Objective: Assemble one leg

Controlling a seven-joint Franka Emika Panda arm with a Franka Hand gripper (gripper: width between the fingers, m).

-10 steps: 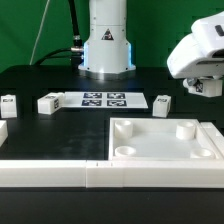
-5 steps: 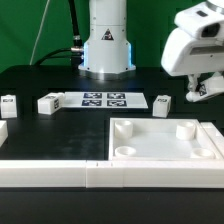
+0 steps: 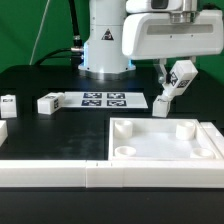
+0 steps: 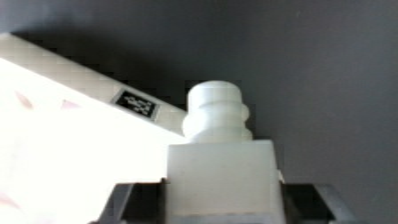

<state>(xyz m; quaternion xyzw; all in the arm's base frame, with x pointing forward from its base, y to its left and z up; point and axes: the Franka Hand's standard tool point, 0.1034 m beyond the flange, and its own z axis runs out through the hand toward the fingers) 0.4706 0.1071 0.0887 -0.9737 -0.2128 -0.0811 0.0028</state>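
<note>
White plastic tagged leg block (image 3: 181, 76) hangs pinched in my end effector (image 3: 173, 84), clear of the desk (image 3: 40, 128), its long axis tilted, with the large white socketed panel (image 3: 150, 152) below me.

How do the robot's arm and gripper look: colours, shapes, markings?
The arm's round base column is glossy white, with a dark triangle mark and a blue glow. The gripper has a boxy white housing and dark flat fingers. A thin light grey cable runs behind.
</note>
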